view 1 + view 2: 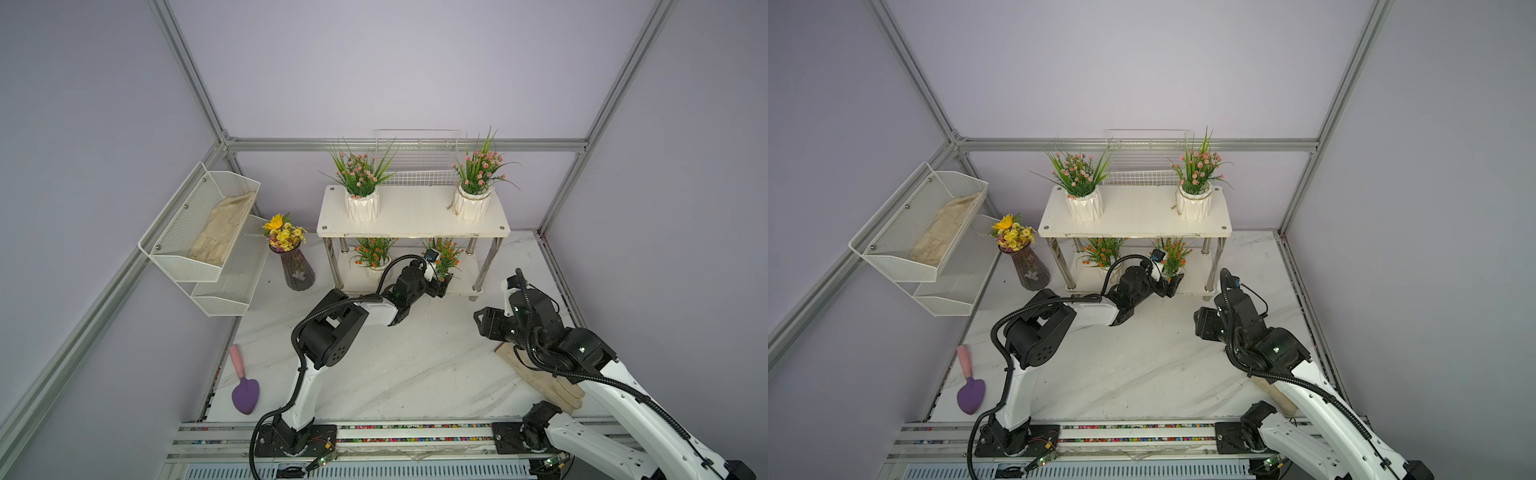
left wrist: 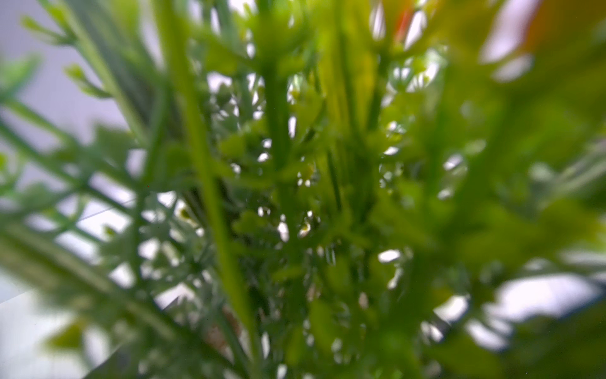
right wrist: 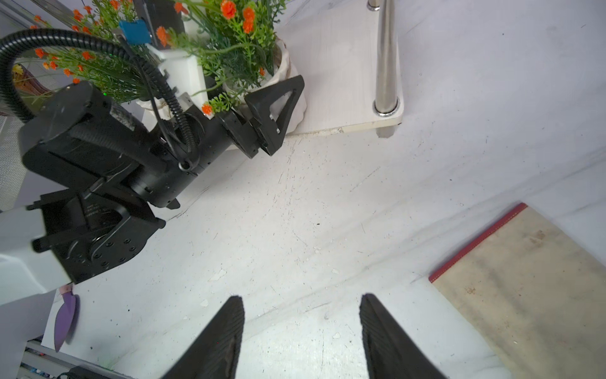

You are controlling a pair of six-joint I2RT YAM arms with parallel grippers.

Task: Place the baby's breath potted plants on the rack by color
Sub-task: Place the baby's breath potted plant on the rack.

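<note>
The rack (image 1: 415, 218) stands at the back of the table. Two pink baby's breath potted plants (image 1: 360, 183) (image 1: 478, 168) sit on its top board, one near each end. Two orange ones (image 1: 372, 251) (image 1: 448, 249) stand on the lower board (image 3: 341, 65). My left gripper (image 1: 437, 277) reaches under the top board, jaws wide astride the right orange plant's pot (image 3: 300, 98). One finger (image 3: 278, 98) lies along the pot; whether it presses I cannot tell. Blurred green leaves (image 2: 295, 197) fill the left wrist view. My right gripper (image 3: 301, 297) hangs open over bare table, empty.
A yellow bouquet in a dark vase (image 1: 293, 253) stands left of the rack. White mesh wall baskets (image 1: 199, 232) hang at the left and a wire grid basket (image 1: 415, 166) behind the rack. A purple trowel (image 1: 245, 390) lies front left. A beige glove (image 3: 524, 288) lies under the right arm.
</note>
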